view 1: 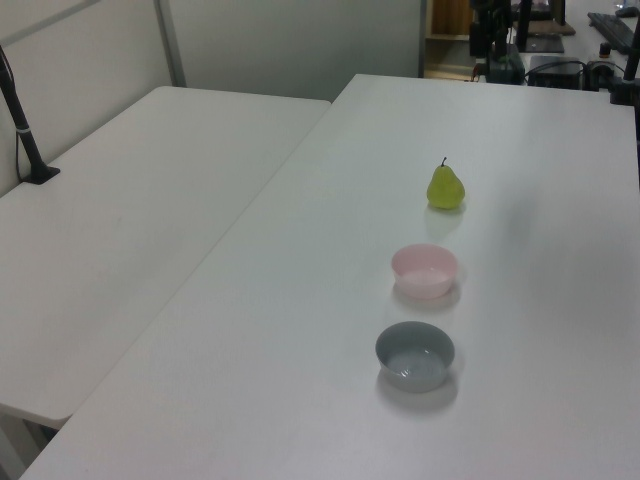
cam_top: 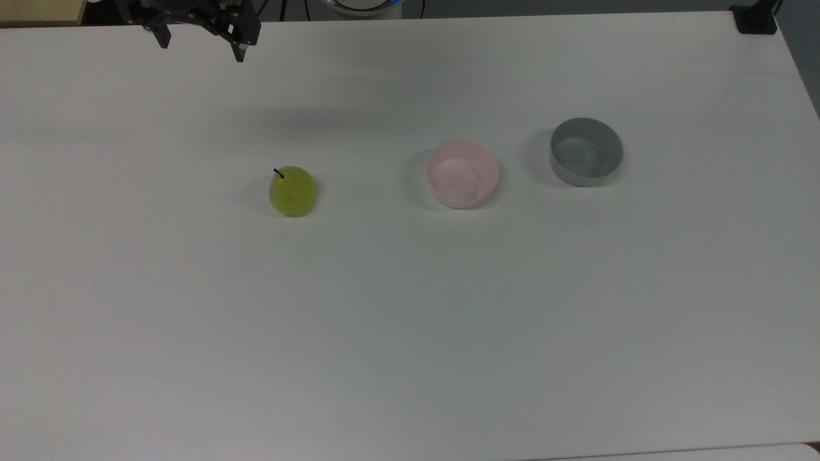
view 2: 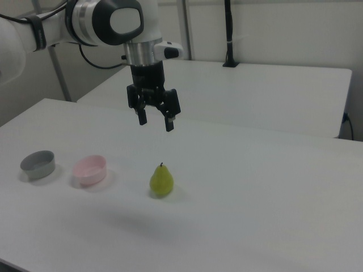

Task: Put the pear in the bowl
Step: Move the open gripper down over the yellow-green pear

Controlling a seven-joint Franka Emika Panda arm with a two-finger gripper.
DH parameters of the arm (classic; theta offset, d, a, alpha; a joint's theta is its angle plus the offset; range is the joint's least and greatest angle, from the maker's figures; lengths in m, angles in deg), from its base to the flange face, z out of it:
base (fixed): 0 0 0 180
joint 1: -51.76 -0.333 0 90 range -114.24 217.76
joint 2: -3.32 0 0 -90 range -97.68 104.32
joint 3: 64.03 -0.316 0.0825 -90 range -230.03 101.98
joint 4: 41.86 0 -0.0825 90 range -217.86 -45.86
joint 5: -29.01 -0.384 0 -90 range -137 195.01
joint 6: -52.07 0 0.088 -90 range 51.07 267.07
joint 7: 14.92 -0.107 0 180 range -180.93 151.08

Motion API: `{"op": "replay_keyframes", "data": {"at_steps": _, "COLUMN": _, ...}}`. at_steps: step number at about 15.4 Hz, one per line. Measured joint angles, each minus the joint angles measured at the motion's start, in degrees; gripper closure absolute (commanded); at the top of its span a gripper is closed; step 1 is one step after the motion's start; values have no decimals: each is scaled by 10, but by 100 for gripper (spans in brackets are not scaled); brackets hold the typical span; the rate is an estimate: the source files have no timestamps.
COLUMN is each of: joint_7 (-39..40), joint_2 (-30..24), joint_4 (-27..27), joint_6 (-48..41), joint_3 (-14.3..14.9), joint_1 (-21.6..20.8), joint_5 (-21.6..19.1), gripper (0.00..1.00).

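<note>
Fingers (view 2: pixel 169 124) of the gripper (view 2: pixel 155 120) are spread wide with nothing between them, hanging in the air well above the white bench (view 2: pixel 272 192) and touching nothing. Below them, in the right view, the pear (view 2: pixel 161 180) stands upright on the bench, yellow-green, rounded, with a short dark stem. The pale pink bowl (view 2: pixel 89 170) sits near it, the grey bowl (view 2: pixel 38 164) just beyond.

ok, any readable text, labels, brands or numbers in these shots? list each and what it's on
None can be read.
The pear, the pink bowl and the grey bowl are plain, with no markings.
The white table is bare of print.
The gripper, its fingers apart, bears no legible label.
</note>
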Motion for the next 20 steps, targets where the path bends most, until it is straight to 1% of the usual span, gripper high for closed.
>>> {"op": "replay_keyframes", "data": {"at_steps": 5, "joint_7": 5, "joint_2": 0, "joint_4": 0, "joint_6": -30, "joint_3": -4, "joint_1": -3, "joint_5": 0, "gripper": 0}}
{"op": "replay_keyframes", "data": {"at_steps": 10, "joint_7": 6, "joint_2": 0, "joint_4": 0, "joint_6": -31, "joint_3": -4, "joint_1": -15, "joint_5": -1, "gripper": 0}}
{"op": "replay_keyframes", "data": {"at_steps": 16, "joint_7": 22, "joint_2": 4, "joint_4": -1, "joint_6": -31, "joint_3": -4, "joint_1": -15, "joint_5": -1, "gripper": 0}}
{"op": "replay_keyframes", "data": {"at_steps": 20, "joint_7": 24, "joint_2": 14, "joint_4": -2, "joint_6": -9, "joint_3": -5, "joint_1": -23, "joint_5": -1, "gripper": 0}}
